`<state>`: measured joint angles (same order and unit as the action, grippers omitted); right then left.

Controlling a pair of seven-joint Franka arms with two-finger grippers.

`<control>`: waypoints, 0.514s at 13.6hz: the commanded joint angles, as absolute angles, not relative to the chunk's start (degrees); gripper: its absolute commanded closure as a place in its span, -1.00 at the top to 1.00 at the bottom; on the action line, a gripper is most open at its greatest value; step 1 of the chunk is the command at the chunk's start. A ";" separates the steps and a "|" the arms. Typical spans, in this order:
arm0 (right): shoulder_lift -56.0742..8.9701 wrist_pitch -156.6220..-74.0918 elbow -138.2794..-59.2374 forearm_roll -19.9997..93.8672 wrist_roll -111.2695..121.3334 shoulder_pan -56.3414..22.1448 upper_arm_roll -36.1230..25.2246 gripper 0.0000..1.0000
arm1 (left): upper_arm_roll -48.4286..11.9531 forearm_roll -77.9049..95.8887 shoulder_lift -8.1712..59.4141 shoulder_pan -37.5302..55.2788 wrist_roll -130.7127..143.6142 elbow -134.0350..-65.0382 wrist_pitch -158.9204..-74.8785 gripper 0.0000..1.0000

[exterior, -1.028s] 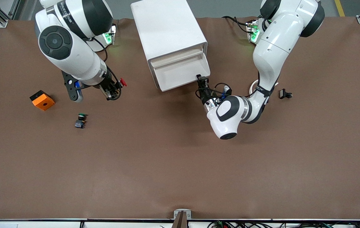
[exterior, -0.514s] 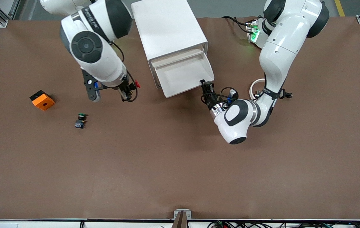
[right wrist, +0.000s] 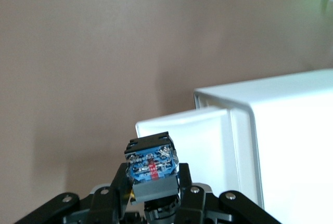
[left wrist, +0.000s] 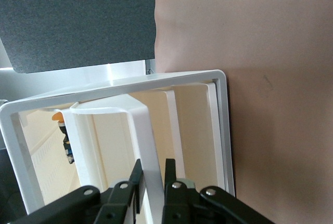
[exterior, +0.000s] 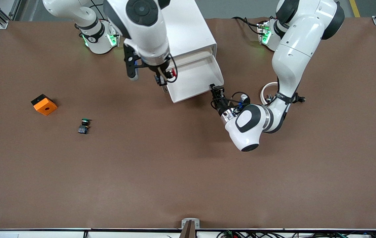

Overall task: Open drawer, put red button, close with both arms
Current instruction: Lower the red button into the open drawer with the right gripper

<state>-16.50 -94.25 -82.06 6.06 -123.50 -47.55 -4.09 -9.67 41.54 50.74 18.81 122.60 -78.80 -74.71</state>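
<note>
The top drawer [exterior: 196, 77] of the white cabinet [exterior: 174, 29] is pulled out, and an orange-capped dark part lies in its tray. My left gripper [exterior: 216, 88] is shut on the drawer's front wall at the corner toward the left arm's end; the left wrist view shows the wall [left wrist: 148, 146] pinched between the fingers [left wrist: 136, 176]. My right gripper [exterior: 165, 78] is shut on the red button [exterior: 173, 72] and holds it over the drawer's side edge toward the right arm's end. The right wrist view shows the button's black-and-blue body [right wrist: 151, 164] over the drawer [right wrist: 197, 141].
A green-capped button [exterior: 84, 125] and an orange block [exterior: 44, 104] lie toward the right arm's end of the table. A white ring [exterior: 264, 90] and a small black part [exterior: 298, 98] lie by the left arm. Two lower drawers stay shut.
My right arm has carried the red button from over the bare table to the drawer's edge. My left gripper pulled the drawer a little farther out, then held still.
</note>
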 commanded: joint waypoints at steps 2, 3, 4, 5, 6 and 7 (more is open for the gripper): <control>-17.14 -97.73 -80.86 7.91 -132.17 -52.11 -4.75 -1.00 | -9.40 39.64 52.12 18.46 122.17 -76.99 -74.09 0.54; -17.31 -98.17 -80.86 8.26 -133.49 -52.73 -4.66 -1.00 | -9.49 39.64 52.12 18.46 122.17 -76.99 -74.09 0.91; -17.40 -98.26 -80.95 8.87 -134.90 -53.34 -4.66 -1.00 | -9.49 39.64 52.12 18.46 122.17 -76.99 -74.09 1.00; -17.40 -98.35 -81.03 9.83 -135.52 -53.78 -4.75 -1.00 | -9.67 39.73 52.12 18.46 122.17 -76.99 -74.00 1.00; -17.75 -98.44 -81.21 10.28 -136.40 -54.57 -4.75 -1.00 | -9.75 39.73 52.12 18.46 122.17 -76.99 -74.00 1.00; -18.01 -98.61 -81.30 10.28 -137.62 -55.28 -4.75 -1.00 | -9.84 39.90 52.12 18.46 122.17 -76.99 -73.83 1.00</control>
